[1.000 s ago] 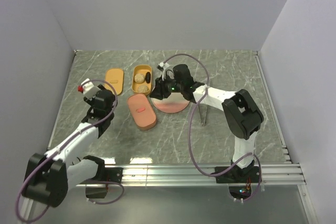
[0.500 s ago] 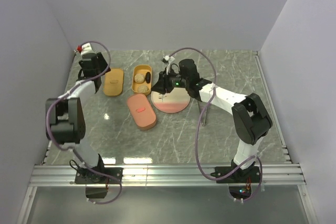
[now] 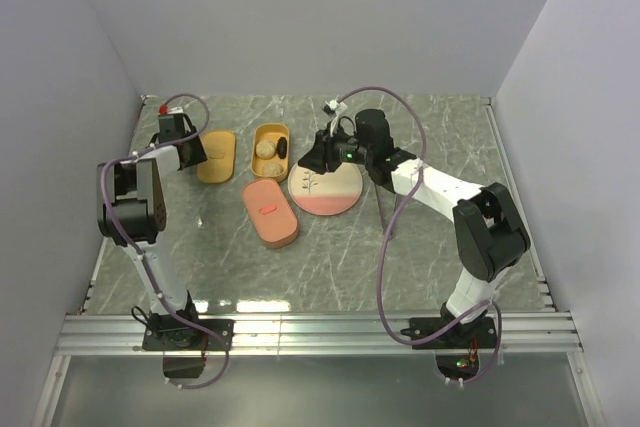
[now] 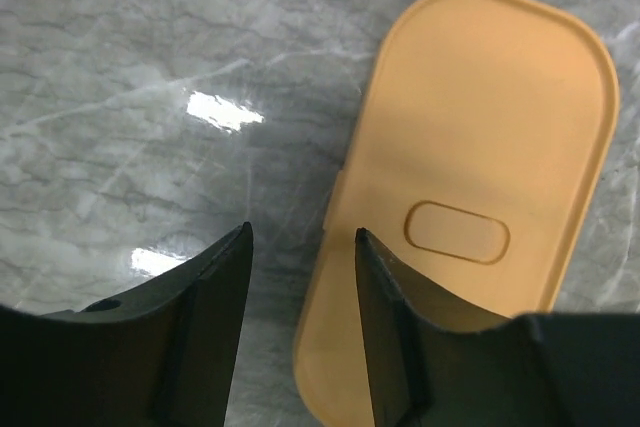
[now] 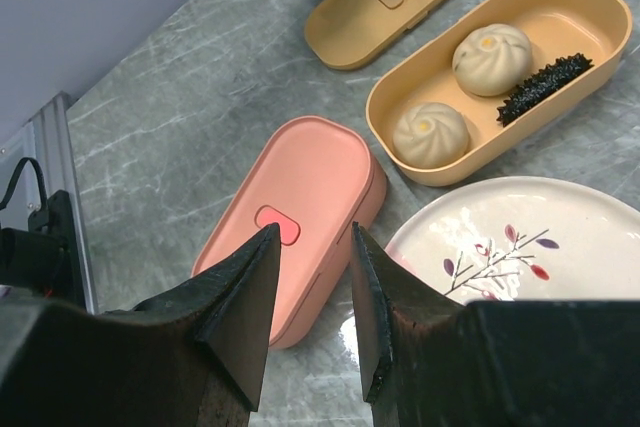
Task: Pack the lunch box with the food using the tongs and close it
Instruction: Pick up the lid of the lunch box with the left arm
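Note:
The yellow lunch box [image 3: 270, 131] stands open at the back, and it shows in the right wrist view too [image 5: 470, 173]. Inside lie two beige balls [image 5: 432, 134] [image 5: 491, 59] and a dark brown piece [image 5: 545, 77]. Its yellow lid [image 3: 217, 155] [image 4: 480, 147] lies flat to the left. The thin grey tongs [image 3: 384, 211] lie on the table right of the plate, with no gripper on them. My left gripper [image 3: 194, 150] [image 4: 300, 237] is open over the lid's left edge. My right gripper [image 3: 311, 162] [image 5: 315, 237] is open and empty, above the plate's back-left rim.
A cream-and-pink plate [image 3: 325, 192] [image 5: 520, 247] sits at mid table. A closed pink container [image 3: 270, 212] [image 5: 300, 217] lies in front of the lunch box. Walls close off the left, back and right. A metal rail runs along the near edge.
My left arm has come down toward the table at the back left, beside the yellow lid. My right gripper has drawn back a little from the lunch box toward the plate's far rim.

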`<state>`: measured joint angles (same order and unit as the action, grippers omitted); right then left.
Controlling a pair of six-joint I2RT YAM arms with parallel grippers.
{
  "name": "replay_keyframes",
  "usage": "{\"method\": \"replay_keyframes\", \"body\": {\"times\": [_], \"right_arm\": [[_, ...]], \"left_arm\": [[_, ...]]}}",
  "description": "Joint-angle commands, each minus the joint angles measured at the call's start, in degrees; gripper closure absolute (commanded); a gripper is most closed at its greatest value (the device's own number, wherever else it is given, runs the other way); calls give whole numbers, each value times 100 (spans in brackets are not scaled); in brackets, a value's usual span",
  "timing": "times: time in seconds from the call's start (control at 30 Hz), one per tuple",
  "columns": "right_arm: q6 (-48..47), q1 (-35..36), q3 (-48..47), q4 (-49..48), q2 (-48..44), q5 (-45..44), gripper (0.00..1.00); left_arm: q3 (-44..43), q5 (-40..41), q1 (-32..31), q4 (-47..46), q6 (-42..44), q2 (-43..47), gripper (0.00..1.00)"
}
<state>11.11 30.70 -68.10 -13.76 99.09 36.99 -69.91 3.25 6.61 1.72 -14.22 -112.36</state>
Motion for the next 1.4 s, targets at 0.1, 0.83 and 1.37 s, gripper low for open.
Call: {"method": "replay_keyframes", "body": {"times": [0.1, 0.83, 1.37], "right_arm": [[58, -29, -2, -233, -74, 107, 58], [40, -29, -72, -188, 40, 159, 58], [14, -29, -142, -101, 93, 159, 58]], "left_arm": [[-690, -79, 86, 478, 42, -348, 52], [-1182, 62, -169, 1146, 200, -805, 61], [-1613, 326, -169, 1805, 68, -1183, 92]]}}
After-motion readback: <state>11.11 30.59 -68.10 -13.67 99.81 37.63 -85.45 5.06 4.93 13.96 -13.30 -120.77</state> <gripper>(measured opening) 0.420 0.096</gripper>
